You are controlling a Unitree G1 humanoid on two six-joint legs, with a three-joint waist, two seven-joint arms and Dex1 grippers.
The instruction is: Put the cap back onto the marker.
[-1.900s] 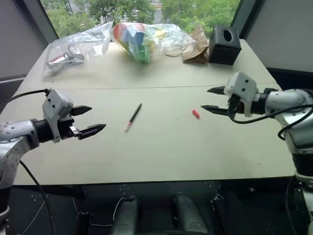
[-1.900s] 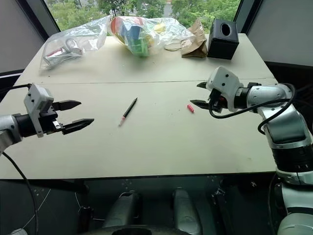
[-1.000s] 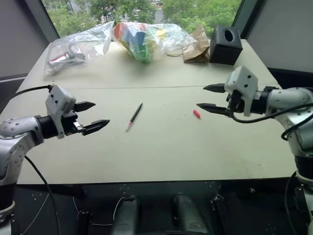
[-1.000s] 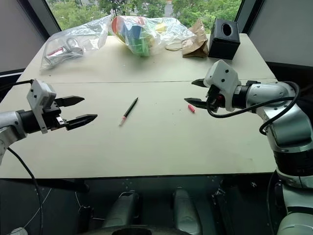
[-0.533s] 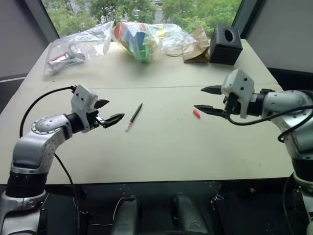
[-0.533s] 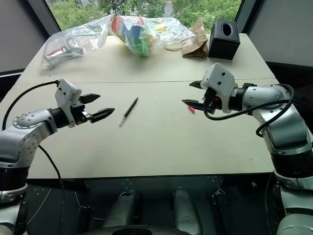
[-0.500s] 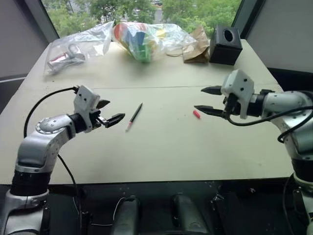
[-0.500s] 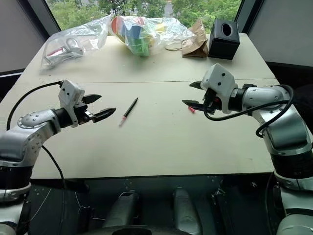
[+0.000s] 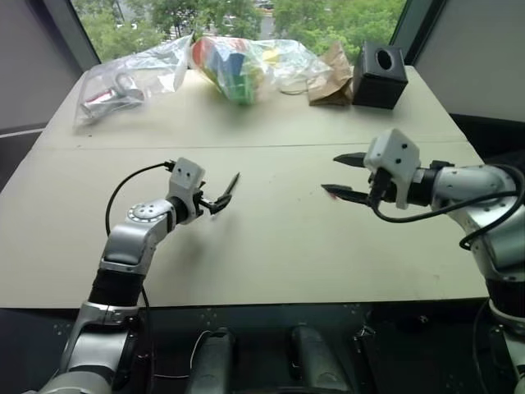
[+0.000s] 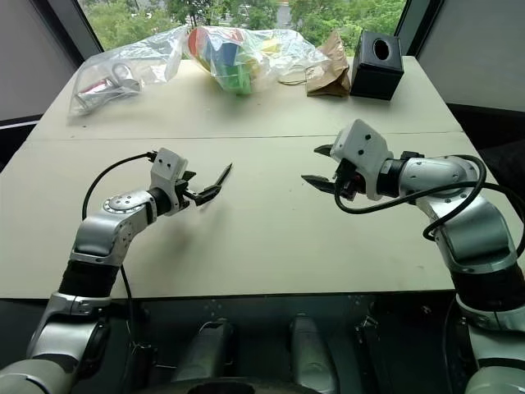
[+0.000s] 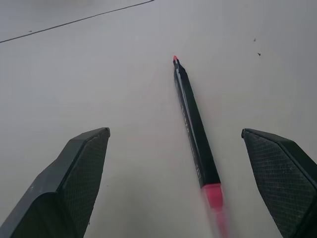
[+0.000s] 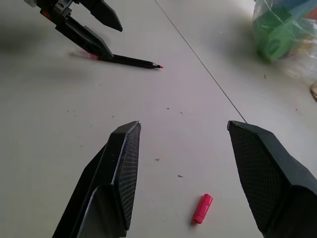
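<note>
Marker [image 11: 194, 136] lies mid-frame between open left gripper [image 11: 190, 196] fingers, ungripped; cap [image 12: 202, 208] low-centre below open right gripper [image 12: 198, 163].

A pale table [image 9: 271, 246] carries everything, with a thin seam [image 9: 312, 146] running across it from side to side. Along the far edge sits a row of clutter. Near the far left corner lies a clear plastic bag [image 9: 123, 82] with small metal and red items inside — too small to make out. Around the middle of the far edge, a second clear bag [image 9: 238, 61] holds bright blocks in green, blue, red and yellow. Just beside it on the right lies a crumpled brown paper bag [image 9: 330, 78], and next to that, towards the far right corner, stands a black box [image 9: 378, 75] with a round hole in its top. Beyond the table, a window [image 9: 246, 12] shows green trees.
</note>
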